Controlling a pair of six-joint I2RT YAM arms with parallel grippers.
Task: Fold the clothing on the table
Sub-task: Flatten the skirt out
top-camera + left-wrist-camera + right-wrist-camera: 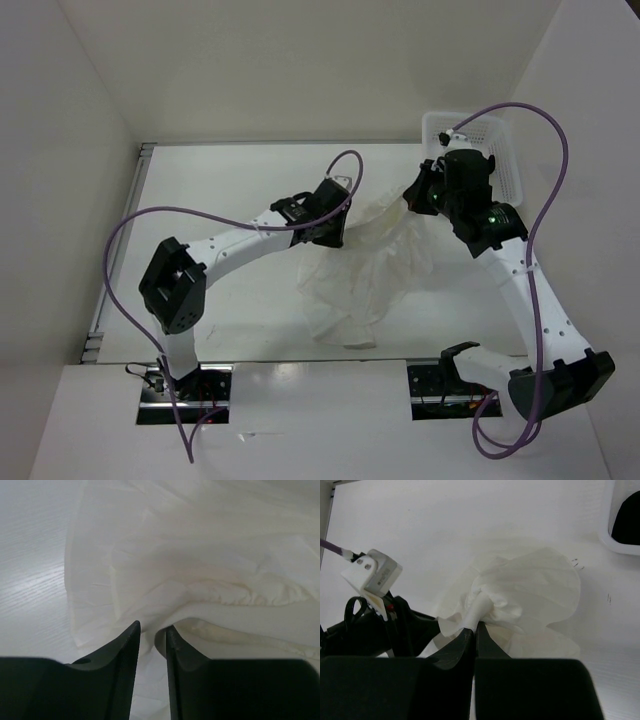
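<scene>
The clothing (365, 265) hangs crumpled from the raised right tool, its long axis slanting from its far right corner down to its near left end. The right tool (474, 630) sits at that far right corner, pressed together and pinching a twisted tuft of the fabric. The left tool (152, 630) is at the clothing's far left edge, its fingers narrowly apart with a fold bunched between the tips; whether it truly grips I cannot tell. Both tools are on the far side, so the fold probably means carrying that edge toward the clothing's near end.
</scene>
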